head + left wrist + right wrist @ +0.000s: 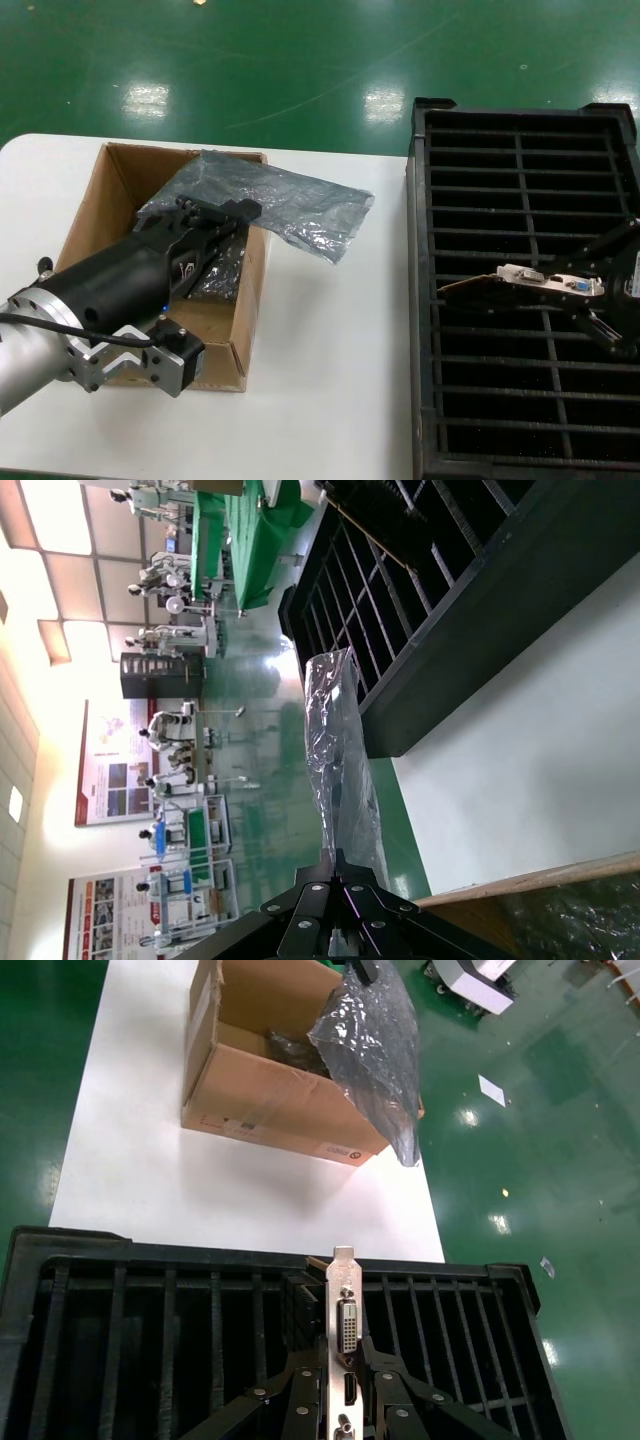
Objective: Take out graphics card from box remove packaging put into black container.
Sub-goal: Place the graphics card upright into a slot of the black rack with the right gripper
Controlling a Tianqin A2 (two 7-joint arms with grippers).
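Observation:
The graphics card hangs over the black container, its silver bracket with a white port held on edge above the slats. My right gripper is shut on that bracket, one finger on each side. The grey-blue packaging hangs empty across the far right corner of the brown box. My left gripper is above the box and shut on one end of the packaging, at the fingertips.
More dark crinkly plastic lies inside the box. The white table shows between the box and the container. The container's near wall rises beside the hanging packaging. Green floor lies beyond the table's far edge.

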